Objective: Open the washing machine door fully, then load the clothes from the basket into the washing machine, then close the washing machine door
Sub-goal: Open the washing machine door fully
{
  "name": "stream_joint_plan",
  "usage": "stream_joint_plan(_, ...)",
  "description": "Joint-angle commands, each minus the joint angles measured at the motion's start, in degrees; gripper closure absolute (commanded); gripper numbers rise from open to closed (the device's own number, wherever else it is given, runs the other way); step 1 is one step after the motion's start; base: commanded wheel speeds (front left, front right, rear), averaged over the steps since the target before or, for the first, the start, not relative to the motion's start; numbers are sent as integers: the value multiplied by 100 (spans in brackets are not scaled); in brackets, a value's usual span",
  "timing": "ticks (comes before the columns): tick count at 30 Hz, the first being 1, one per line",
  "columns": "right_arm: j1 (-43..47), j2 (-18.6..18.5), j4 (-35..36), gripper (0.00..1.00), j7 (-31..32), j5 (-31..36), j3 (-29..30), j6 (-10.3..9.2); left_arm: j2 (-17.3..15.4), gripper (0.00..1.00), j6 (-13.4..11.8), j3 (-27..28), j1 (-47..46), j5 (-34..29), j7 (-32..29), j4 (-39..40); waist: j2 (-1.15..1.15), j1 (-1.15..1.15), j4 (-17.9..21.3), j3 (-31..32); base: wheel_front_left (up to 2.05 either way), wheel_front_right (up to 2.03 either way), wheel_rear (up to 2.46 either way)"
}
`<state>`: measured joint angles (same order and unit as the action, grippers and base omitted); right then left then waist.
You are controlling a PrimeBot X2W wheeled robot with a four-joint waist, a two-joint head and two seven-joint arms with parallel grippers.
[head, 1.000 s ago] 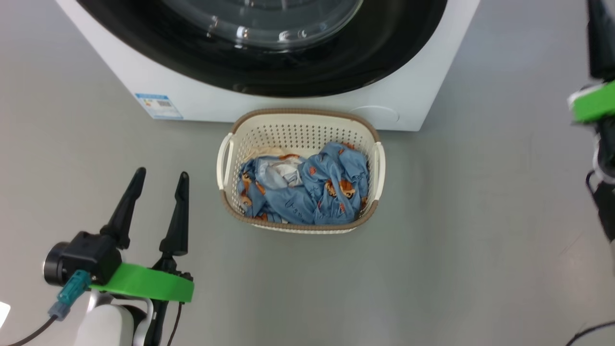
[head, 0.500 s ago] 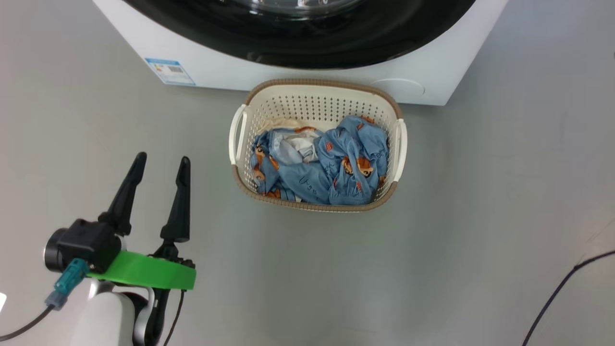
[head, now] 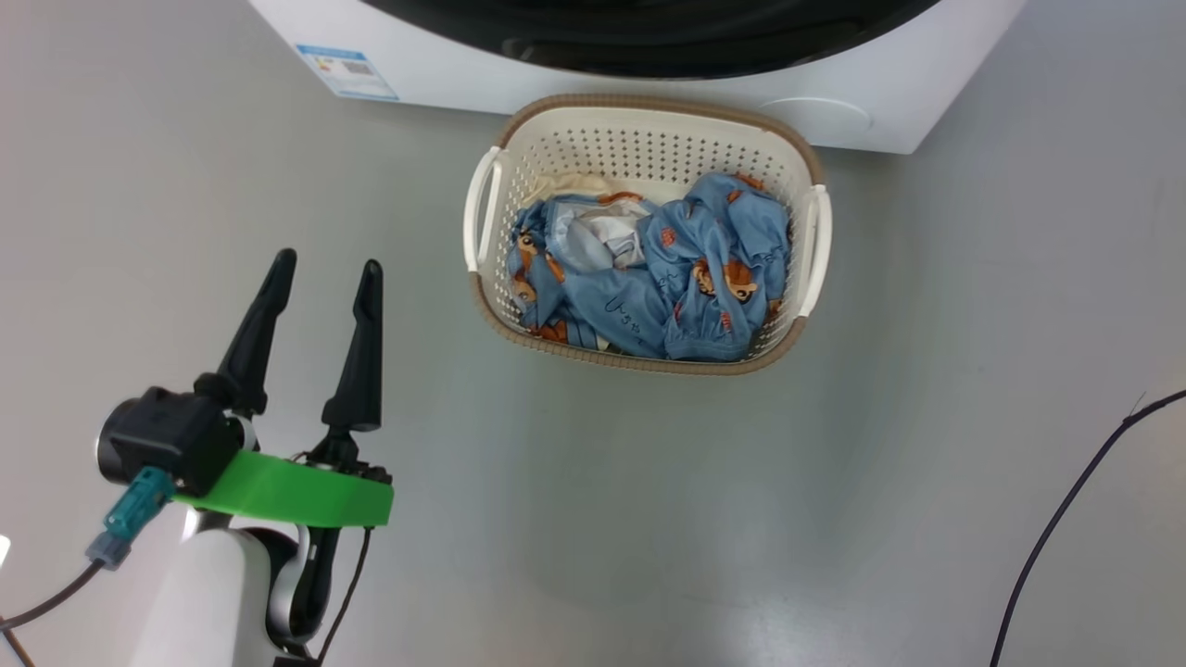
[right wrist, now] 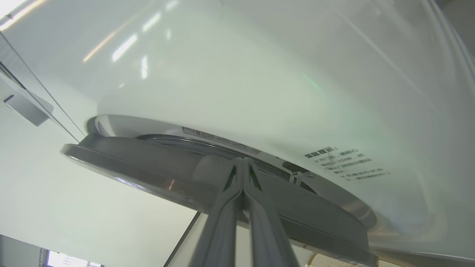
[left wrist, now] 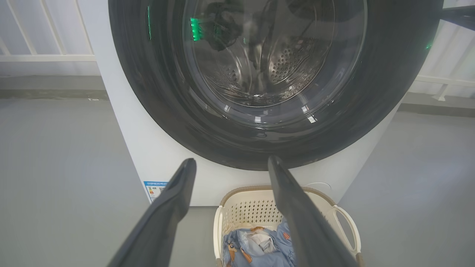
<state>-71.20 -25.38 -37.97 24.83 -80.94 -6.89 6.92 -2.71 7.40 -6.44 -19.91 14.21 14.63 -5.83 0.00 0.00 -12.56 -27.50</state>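
Now right gripper (right wrist: 243, 163) jaws clenched, empty, tips at washing machine door (right wrist: 148, 163) edge; left gripper (head: 326, 262) jaws released, near-left of basket (head: 649, 148), well apart from door; right arm nearer.

Chinese print (right wrist: 345, 165) on the washing machine (right wrist: 237, 74) is partly readable; its blue label (head: 347, 71) is unreadably small
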Motion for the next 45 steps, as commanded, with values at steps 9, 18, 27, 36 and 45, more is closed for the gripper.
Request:
stream_joint_plan(9,-567,129,-333,100,422,-264,-43,57,-93,0,9,190,-100,77,37,196,0,0,-216,-144,0,0,0)
stream_joint_plan(18,-817,178,-788,100,689,-242,-179,57,-65,0,9,137,-95,36,37,148,0,0,-385,-134,0,0,0)
stream_joint_plan(27,-331,343,-777,100,1148,-403,-350,57,-49,0,9,178,11,1,37,42,0,0,-369,204,0,0,0)
stream_joint_plan(36,673,582,-485,100,1463,-751,-354,57,-103,0,9,205,237,-87,37,-37,0,0,-222,797,0,0,0)
stream_joint_plan(45,1641,756,-70,100,1670,-967,-396,57,-168,0,9,164,452,-176,37,-131,0,0,-246,1345,0,0,0)
